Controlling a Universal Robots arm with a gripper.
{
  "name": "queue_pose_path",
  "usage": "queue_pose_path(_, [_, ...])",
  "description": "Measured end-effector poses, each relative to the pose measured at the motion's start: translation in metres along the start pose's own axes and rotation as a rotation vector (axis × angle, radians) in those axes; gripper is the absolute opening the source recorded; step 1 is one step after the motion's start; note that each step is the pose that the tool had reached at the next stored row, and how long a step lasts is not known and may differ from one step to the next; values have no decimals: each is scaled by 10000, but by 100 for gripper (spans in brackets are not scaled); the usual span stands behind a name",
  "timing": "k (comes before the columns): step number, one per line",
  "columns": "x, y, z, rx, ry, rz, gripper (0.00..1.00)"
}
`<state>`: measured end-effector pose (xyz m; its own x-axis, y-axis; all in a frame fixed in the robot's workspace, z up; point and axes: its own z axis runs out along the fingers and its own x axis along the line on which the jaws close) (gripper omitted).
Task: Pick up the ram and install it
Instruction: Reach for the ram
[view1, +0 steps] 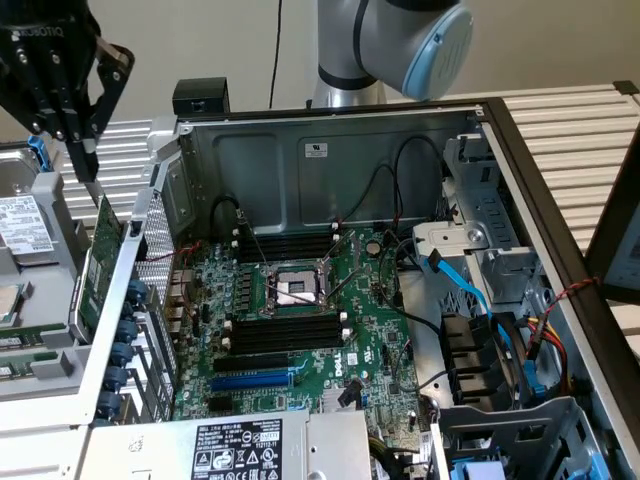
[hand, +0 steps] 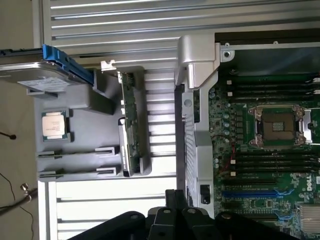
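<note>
Green and thin, the ram (view1: 100, 255) stood on its edge in a grey holder (hand: 85, 130) just beside the computer case (view1: 270, 180), its long axis crosswise to the case's outer wall. My end effector (view1: 85, 160) hung near the farther end of an expansion card, closed completely, with nothing held.

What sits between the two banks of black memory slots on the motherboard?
The CPU socket with its metal frame, plain in the exterior and wrist views.
</note>
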<state>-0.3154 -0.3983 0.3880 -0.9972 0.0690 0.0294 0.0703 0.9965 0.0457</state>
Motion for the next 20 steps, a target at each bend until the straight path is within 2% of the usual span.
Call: queue_pose_path(20, [906,-62,34,-1,-1,0,11])
